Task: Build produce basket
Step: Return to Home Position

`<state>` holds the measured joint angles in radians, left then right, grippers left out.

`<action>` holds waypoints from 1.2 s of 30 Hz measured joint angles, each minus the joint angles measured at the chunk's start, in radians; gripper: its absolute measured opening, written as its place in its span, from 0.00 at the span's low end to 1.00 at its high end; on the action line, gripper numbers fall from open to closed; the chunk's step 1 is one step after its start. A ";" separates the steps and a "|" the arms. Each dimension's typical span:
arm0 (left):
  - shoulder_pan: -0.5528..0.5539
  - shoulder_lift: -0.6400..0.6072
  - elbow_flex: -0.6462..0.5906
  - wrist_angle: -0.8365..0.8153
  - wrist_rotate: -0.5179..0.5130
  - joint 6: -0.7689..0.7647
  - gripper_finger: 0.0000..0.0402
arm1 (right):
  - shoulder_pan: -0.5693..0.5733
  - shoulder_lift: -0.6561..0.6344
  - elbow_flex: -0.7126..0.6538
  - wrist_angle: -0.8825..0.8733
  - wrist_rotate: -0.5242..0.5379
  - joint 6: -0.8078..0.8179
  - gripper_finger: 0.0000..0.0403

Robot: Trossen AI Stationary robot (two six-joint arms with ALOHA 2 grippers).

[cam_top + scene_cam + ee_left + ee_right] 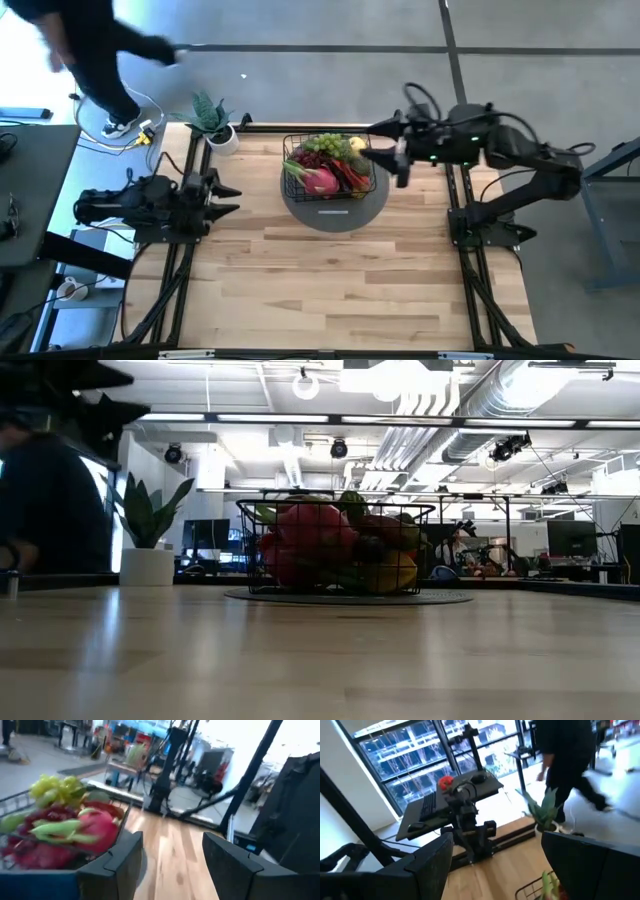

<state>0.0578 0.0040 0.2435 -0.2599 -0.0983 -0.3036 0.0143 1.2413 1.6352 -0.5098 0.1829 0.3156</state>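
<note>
The black wire basket (300, 165) stands on a round grey mat (335, 212) at the table's far middle. It is filled with produce: a pink dragon fruit (320, 181), green grapes (325, 144), red chillies (352, 176) and a yellow fruit (358, 146). My left gripper (229, 198) is open at the table's left side and points level toward the basket (12, 802), with nothing between its fingers (120, 865). My right gripper (382, 143) is open, raised beside the basket's right rim, and empty in the right wrist view (495, 847).
A potted green plant (212, 122) stands at the far left corner, left of the basket. A person in dark clothes (80, 45) moves on the floor beyond that corner. Bare wood (330, 290) stretches from the mat to the near edge.
</note>
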 joint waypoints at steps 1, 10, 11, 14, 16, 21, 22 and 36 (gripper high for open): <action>0.000 -0.001 -0.024 0.040 0.007 -0.001 0.48 | 0.001 -0.015 0.000 -0.005 0.000 -0.015 0.71; 0.001 0.000 -0.228 0.296 0.053 -0.046 0.43 | 0.048 -0.176 -0.069 -0.113 0.064 -0.106 0.71; 0.001 -0.001 -0.233 0.288 0.049 -0.051 0.42 | 0.054 -0.206 -0.104 -0.108 0.072 -0.108 0.71; 0.001 0.011 -0.232 0.282 0.034 -0.052 0.40 | 0.065 -0.312 -0.228 -0.076 0.093 -0.090 0.71; 0.001 0.013 -0.232 0.279 0.035 -0.052 0.39 | 0.068 -0.394 -0.325 -0.021 0.098 -0.084 0.71; 0.001 0.013 -0.232 0.280 0.034 -0.052 0.38 | 0.067 -0.583 -0.574 0.101 0.099 -0.097 0.71; 0.001 0.013 -0.232 0.280 0.034 -0.052 0.38 | 0.067 -0.618 -0.621 0.124 0.103 -0.108 0.71; 0.001 0.013 -0.232 0.280 0.018 -0.025 0.38 | 0.065 -0.981 -1.160 0.255 0.105 -0.157 0.71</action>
<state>0.0589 0.0174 0.0116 0.0200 -0.0803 -0.3290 0.0795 0.2600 0.4757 -0.2550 0.2878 0.1590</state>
